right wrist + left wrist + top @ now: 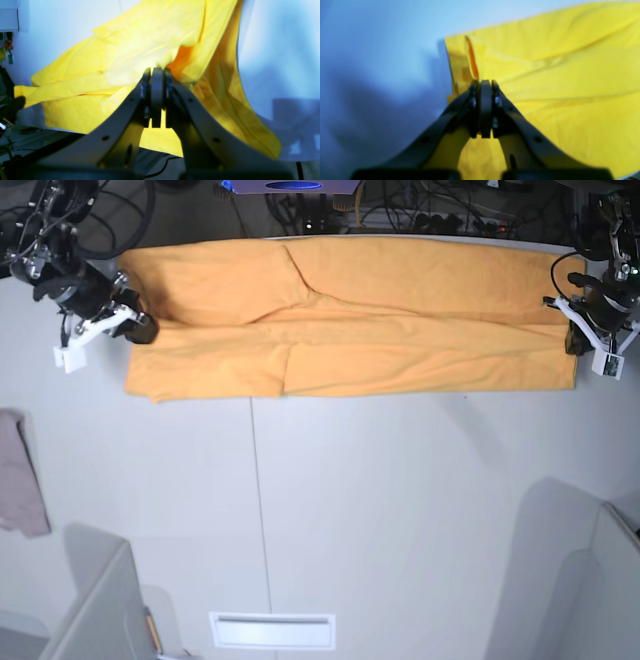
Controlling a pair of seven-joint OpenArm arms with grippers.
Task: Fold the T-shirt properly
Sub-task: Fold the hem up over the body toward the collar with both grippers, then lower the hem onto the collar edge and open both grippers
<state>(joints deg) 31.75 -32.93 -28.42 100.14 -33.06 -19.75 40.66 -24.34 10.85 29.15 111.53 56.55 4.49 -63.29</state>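
Note:
The orange-yellow T-shirt [350, 330] lies stretched in a long band across the far side of the white table [400, 510], its far part folded over toward the front. At the band's left end in the base view, my right gripper [140, 328] is shut on the cloth. In the right wrist view the T-shirt [140, 42] hangs up off the table from the pinched jaws of that gripper [157, 71]. My left gripper [575, 340] is shut on the band's right end. In the left wrist view the T-shirt [570, 82] puckers toward the closed tips of this gripper [485, 82].
A small pinkish-mauve cloth [20, 475] lies at the table's left edge. A white rectangular plate [272, 630] sits near the front edge. Grey panels stand at the front left [95, 605] and front right [610, 580]. Cables [420, 215] crowd the space behind the table.

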